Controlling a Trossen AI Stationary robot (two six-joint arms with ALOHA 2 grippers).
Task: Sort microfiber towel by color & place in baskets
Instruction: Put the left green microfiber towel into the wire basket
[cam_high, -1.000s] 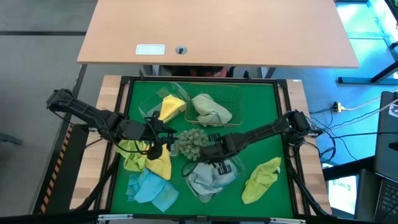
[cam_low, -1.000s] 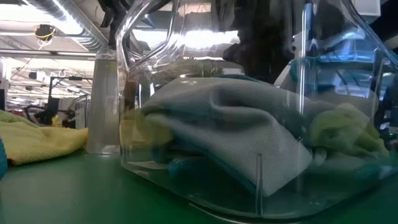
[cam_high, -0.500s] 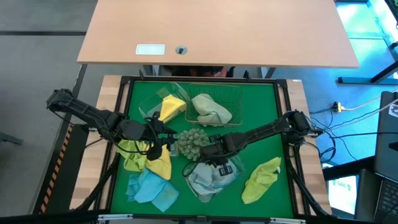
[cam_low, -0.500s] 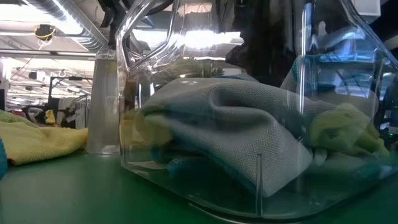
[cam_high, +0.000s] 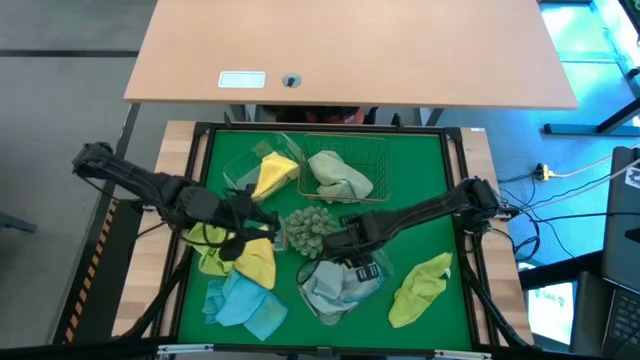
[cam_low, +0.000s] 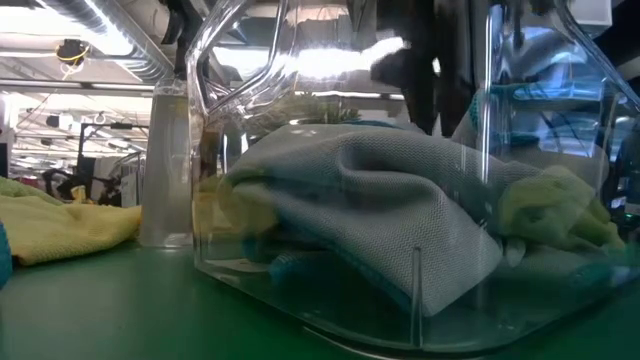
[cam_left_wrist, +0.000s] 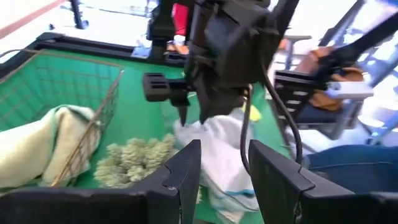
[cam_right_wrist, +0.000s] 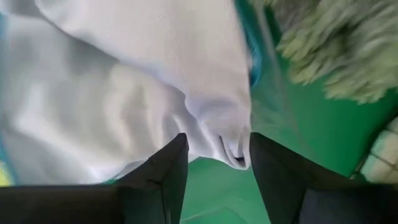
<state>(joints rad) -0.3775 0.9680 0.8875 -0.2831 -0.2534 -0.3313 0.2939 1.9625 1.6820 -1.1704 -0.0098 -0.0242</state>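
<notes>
A light blue towel (cam_high: 330, 285) (cam_low: 360, 200) lies crumpled in the near clear tub (cam_high: 378, 283). My right gripper (cam_high: 352, 262) (cam_right_wrist: 217, 168) stands open just above the towel, its fingers apart and clear of the cloth. My left gripper (cam_high: 243, 238) (cam_left_wrist: 224, 168) is open over a yellow towel (cam_high: 250, 262) on the mat, with nothing between its fingers. Another yellow towel (cam_high: 272, 172) lies in the far clear tub. A pale green towel (cam_high: 340, 176) lies in the wire basket (cam_high: 375, 150). Loose on the mat are a light blue towel (cam_high: 245, 305) and a lime green towel (cam_high: 420, 290).
A spiky grey-green ball (cam_high: 310, 228) (cam_left_wrist: 134, 158) sits between the two grippers, close to the near tub and the wire basket. The green mat (cam_high: 430, 200) is framed by a black rail. Bare mat shows on the right side.
My right gripper has opened over the near tub, and its fingers show parted above the light blue towel, which lies as before. My left gripper has drawn back a little toward the table's left edge, staying open.
</notes>
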